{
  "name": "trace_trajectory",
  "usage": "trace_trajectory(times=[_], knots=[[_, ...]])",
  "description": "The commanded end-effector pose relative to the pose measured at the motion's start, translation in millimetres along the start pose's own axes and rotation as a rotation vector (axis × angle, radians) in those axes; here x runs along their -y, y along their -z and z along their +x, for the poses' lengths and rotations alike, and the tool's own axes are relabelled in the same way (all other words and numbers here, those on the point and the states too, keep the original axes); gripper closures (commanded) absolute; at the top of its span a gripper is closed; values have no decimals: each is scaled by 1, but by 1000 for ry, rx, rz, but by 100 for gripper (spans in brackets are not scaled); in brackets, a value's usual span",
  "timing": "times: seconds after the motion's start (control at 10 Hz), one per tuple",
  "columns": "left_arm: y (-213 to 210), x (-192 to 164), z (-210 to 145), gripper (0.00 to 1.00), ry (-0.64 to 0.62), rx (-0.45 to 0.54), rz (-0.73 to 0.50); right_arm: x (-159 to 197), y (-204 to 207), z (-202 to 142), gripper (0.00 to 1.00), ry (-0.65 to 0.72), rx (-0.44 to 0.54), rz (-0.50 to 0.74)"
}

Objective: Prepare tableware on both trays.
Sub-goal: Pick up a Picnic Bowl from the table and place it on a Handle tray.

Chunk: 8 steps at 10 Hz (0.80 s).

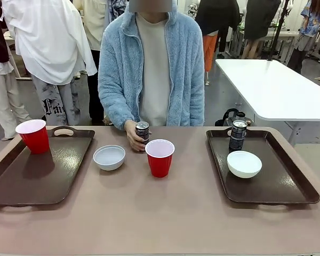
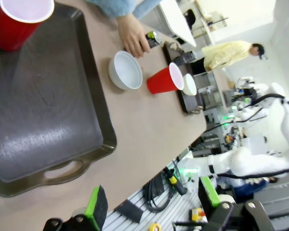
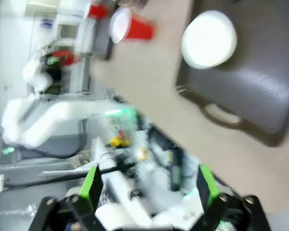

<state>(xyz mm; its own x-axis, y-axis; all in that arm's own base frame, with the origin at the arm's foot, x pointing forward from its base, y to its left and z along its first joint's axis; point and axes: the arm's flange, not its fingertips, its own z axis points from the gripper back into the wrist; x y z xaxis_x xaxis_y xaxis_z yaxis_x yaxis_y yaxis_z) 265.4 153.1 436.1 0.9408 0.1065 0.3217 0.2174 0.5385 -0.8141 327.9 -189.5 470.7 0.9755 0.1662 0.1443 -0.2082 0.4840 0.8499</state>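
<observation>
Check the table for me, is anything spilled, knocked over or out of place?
Nothing is spilled, tipped or damaged. One white bowl, one red cup and the can under the person's hand stand on the bare table between the left tray and right tray, not on either.

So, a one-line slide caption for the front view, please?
Person's hand holds a can between left tray and right tray, near a bowl and red cup.

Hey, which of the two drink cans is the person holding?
The middle can, on the bare table with the person's hand around it. The other can stands untouched on the right tray.
</observation>
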Motion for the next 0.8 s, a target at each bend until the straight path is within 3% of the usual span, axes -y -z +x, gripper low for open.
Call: trace_trajectory(times=[0.0, 0.2, 0.7], knots=[[-1, 1, 0, 0, -5, 6, -8, 37, -21, 18, 0, 148, -35, 191], [-1, 1, 0, 0, -5, 6, -8, 64, -32, 14, 0, 377, 19, 229], [-1, 1, 0, 0, -5, 6, -8, 92, -33, -3, 0, 410, 6, 216]])
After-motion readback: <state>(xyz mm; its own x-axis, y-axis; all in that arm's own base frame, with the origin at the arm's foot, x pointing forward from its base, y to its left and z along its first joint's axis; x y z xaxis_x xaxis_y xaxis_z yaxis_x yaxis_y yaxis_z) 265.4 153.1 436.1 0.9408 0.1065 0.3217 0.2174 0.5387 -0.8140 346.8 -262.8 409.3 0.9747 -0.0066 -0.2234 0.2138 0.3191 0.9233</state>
